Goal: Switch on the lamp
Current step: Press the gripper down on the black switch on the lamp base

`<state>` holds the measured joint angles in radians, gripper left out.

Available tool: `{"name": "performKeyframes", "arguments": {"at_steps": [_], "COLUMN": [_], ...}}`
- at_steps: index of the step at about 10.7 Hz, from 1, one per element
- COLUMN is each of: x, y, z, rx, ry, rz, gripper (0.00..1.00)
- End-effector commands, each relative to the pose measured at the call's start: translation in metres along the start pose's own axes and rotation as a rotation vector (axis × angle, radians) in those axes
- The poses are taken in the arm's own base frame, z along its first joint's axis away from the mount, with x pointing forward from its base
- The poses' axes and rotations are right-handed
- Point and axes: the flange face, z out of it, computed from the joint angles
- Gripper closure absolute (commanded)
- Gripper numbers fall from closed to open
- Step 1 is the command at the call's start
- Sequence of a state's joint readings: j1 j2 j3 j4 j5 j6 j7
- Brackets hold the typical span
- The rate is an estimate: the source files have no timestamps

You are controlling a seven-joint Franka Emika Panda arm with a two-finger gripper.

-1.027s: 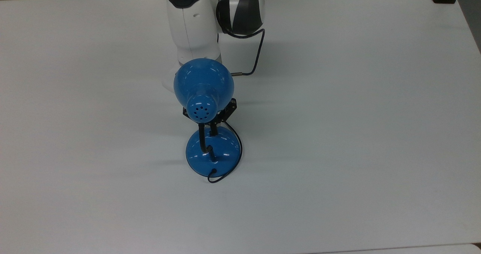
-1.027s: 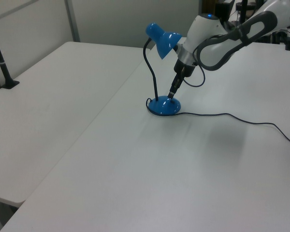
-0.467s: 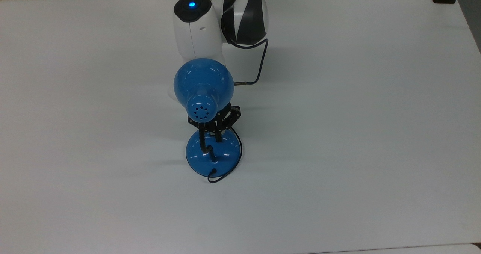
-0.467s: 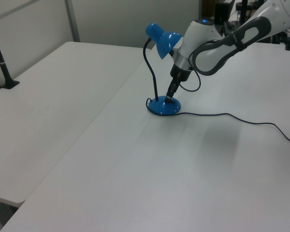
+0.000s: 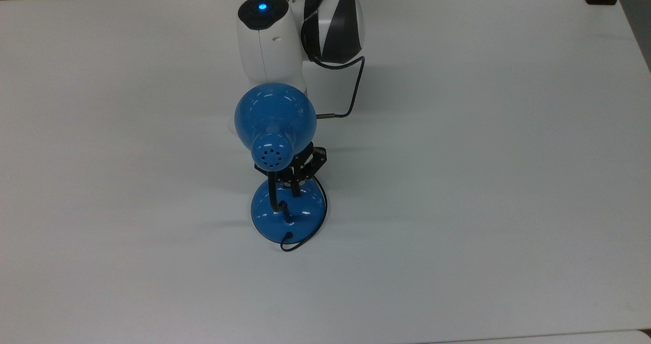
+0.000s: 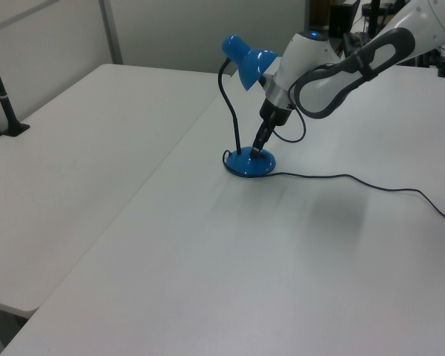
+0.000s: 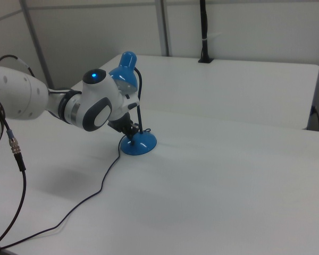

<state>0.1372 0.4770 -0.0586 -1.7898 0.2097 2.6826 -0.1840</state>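
I have the fingers drawn close together into one narrow tip, holding nothing, and angled down onto the domed base of the lamp. From the left view the tip appears to touch the dome, on its side nearest the arm; I judge this is where the switch sits, though the fingers hide it from me. Keeping them pinched makes sense: a single slim point presses a small button better than a spread pair would.

Just beside the fingers, the black gooseneck rises from the base and curves over. Directly above the fingers hangs the blue shade, which covers part of the wrist in the top view, so I have had to come in under it at a slant. The shade shows no glow, so I take the lamp to be off yet.

Leading away from the fingers, the cord trails across the white tabletop.

I count one lamp, one cord, one arm.
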Motion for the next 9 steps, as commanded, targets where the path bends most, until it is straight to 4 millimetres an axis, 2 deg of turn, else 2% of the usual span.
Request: {"name": "performKeyframes", "arguments": {"at_steps": [1, 5, 7, 9], "x": [0.001, 0.0, -0.002, -0.012], "y": [-0.003, 0.001, 0.002, 0.003], "z": [0.008, -0.027, -0.033, -0.026], "rx": [-0.01, 0.004, 0.005, 0.005], "ry": [0.036, 0.007, 0.005, -0.02], "rz": [0.021, 0.009, 0.009, -0.007], "gripper": [1.0, 1.0, 1.0, 1.0]}}
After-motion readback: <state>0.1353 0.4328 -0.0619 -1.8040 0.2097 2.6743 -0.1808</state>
